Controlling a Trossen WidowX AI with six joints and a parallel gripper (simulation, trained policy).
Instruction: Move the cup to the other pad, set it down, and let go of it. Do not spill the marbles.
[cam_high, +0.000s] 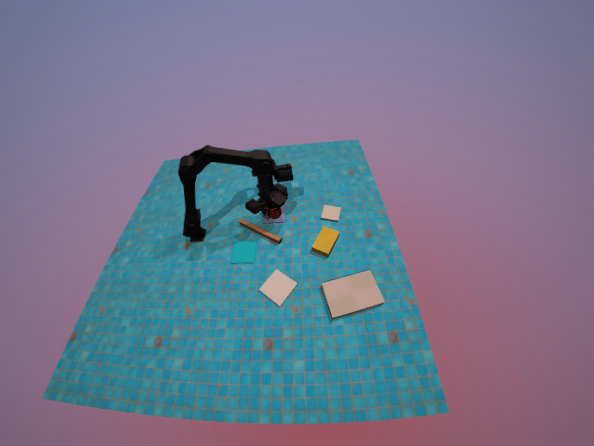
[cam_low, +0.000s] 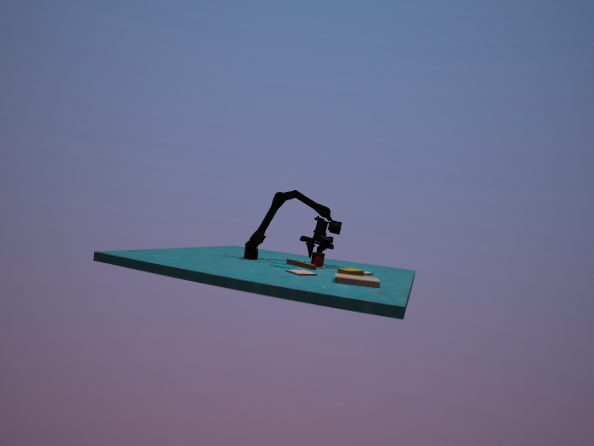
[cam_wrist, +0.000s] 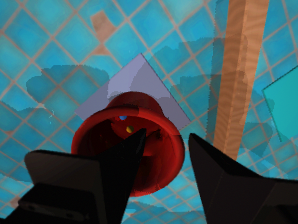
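Observation:
The red cup (cam_high: 274, 213) (cam_low: 318, 260) (cam_wrist: 162, 161) stands upright on the lavender pad (cam_high: 282, 219) (cam_wrist: 137, 75). A blue marble (cam_wrist: 123, 118) and a yellow marble (cam_wrist: 129, 130) show inside it; the rest of its inside is partly hidden by a finger. My gripper (cam_low: 315, 254) (cam_wrist: 167, 135) is partly open, pointing down at the cup. In the wrist view the left fingertip is over the cup's mouth and the right one is just outside its rim. Nothing is gripped. The flat teal pad (cam_high: 243, 253) (cam_wrist: 285, 105) has nothing on it.
A wooden bar (cam_high: 260, 231) (cam_low: 301, 264) (cam_wrist: 240, 75) lies between the cup and the teal pad. A yellow block (cam_high: 326, 241) (cam_low: 350, 271), a large beige slab (cam_high: 352, 294) (cam_low: 357, 281), a pale square tile (cam_high: 278, 287) (cam_low: 301, 273) and a smaller one (cam_high: 330, 213) lie around.

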